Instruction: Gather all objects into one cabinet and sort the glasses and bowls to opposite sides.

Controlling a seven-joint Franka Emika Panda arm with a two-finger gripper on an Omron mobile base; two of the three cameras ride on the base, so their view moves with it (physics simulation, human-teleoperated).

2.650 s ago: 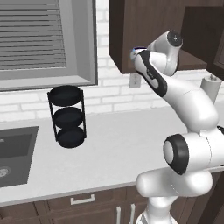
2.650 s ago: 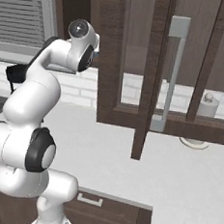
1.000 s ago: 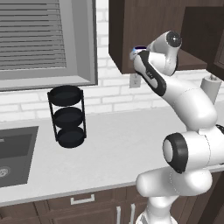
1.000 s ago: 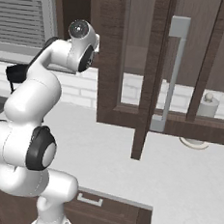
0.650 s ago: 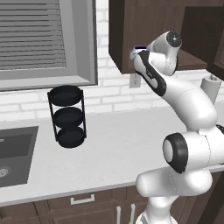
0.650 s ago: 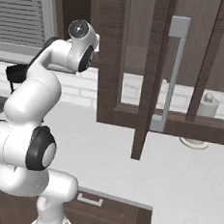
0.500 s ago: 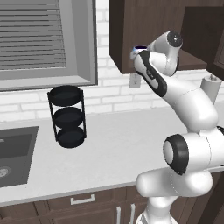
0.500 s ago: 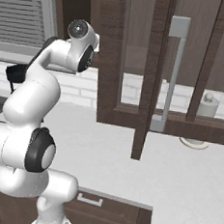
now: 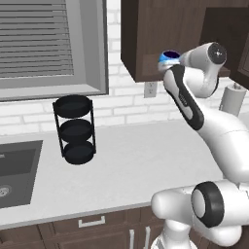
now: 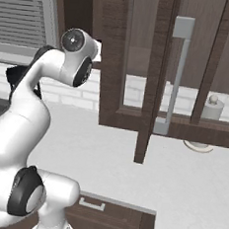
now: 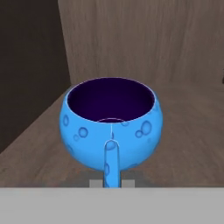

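Note:
The small bright blue mug [image 11: 111, 124] stands on the wooden shelf [image 11: 188, 131] of the dark brown cabinet [image 9: 151, 39]. Its thin blue handle points straight at the hand camera. My gripper [image 11: 111, 183] has its two grey fingertips [image 11: 95, 183] pressed close on either side of that handle, shut on it. From the left base view the blue mug [image 9: 168, 57] sits at the cabinet's lower edge, right at the end of my raised arm. The cabinet's tall door [image 10: 158, 71] hangs open to the right of the arm. The other mugs and the brown bowl are out of view.
A black three-tier rack [image 9: 74, 129] stands on the grey counter [image 9: 131, 160] by the window. A sink [image 9: 14, 170] lies at the far left. A paper towel roll [image 10: 210, 118] stands on the counter at the right, and a wall outlet [image 9: 150, 89] sits under the cabinet.
The arm and the blue mug have moved a little at the cabinet shelf. Nothing else has visibly moved.

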